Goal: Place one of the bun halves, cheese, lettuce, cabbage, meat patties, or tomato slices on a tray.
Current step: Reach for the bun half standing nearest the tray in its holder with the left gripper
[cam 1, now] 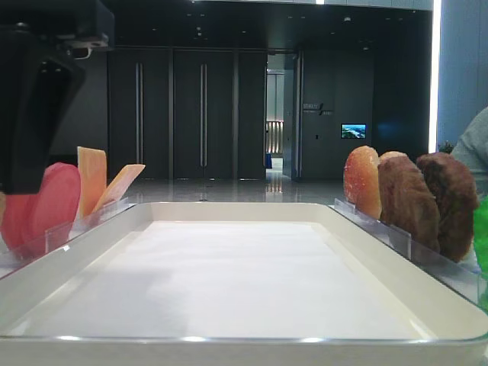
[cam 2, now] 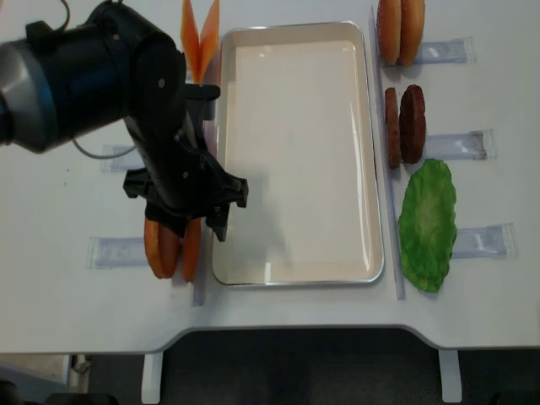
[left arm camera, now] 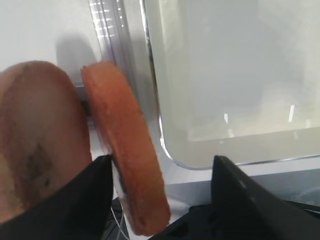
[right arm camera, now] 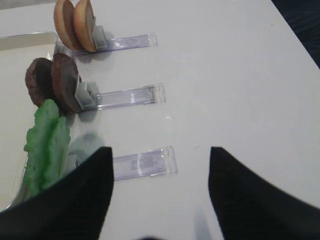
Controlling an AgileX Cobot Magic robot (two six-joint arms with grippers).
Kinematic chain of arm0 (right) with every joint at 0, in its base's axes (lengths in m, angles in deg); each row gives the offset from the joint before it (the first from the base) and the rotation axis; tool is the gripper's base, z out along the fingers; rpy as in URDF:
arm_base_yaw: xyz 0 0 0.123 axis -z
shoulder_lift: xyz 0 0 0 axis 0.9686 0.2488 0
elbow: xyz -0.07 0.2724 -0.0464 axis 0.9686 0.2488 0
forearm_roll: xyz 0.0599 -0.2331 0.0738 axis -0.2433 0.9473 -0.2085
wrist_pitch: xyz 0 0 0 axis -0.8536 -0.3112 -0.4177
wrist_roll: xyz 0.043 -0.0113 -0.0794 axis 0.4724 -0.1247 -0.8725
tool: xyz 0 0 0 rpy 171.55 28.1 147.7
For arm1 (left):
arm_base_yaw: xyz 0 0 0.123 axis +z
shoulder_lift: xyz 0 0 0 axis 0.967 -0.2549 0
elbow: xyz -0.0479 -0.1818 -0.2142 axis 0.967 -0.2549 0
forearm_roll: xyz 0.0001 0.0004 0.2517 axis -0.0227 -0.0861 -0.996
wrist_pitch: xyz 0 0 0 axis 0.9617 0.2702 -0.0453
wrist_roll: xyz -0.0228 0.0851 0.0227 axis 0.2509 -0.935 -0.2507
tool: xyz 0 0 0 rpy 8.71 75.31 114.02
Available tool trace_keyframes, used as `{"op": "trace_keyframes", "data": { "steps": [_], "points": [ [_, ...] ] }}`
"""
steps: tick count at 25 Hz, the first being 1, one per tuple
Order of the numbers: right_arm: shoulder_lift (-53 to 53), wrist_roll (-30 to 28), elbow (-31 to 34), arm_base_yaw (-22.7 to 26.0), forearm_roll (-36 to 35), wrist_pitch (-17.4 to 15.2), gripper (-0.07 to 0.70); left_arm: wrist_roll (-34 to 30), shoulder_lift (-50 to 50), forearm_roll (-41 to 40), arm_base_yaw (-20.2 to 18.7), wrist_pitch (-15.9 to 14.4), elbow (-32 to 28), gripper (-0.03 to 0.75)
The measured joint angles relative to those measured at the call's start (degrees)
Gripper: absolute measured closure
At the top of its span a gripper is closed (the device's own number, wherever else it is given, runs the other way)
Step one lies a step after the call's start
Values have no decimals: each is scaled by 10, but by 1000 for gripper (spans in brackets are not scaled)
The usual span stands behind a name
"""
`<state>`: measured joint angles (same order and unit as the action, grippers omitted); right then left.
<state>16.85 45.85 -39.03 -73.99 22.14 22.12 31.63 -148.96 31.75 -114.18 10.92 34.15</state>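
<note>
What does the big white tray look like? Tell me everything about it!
The tray is a big, shallow white rectangle with rounded corners and a raised, slightly shiny rim. A flat white sheet lines the bottom. No food is on it yet. It lies flat in the middle of the white table, with food slices standing in clear holders along both long sides. The left gripper hangs beside its left edge, over the bun halves.
</note>
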Motion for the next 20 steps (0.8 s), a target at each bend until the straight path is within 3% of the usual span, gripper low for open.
{"op": "trace_keyframes", "data": {
  "steps": [7,17,20],
  "points": [
    [0,0,0,0,0,0,220,0,0,-12,0,-7,0,378],
    [0,0,0,0,0,0,220,0,0,-34,0,-50,0,579],
    [0,0,0,0,0,0,220,0,0,-36,0,-56,0,589]
  ]
}}
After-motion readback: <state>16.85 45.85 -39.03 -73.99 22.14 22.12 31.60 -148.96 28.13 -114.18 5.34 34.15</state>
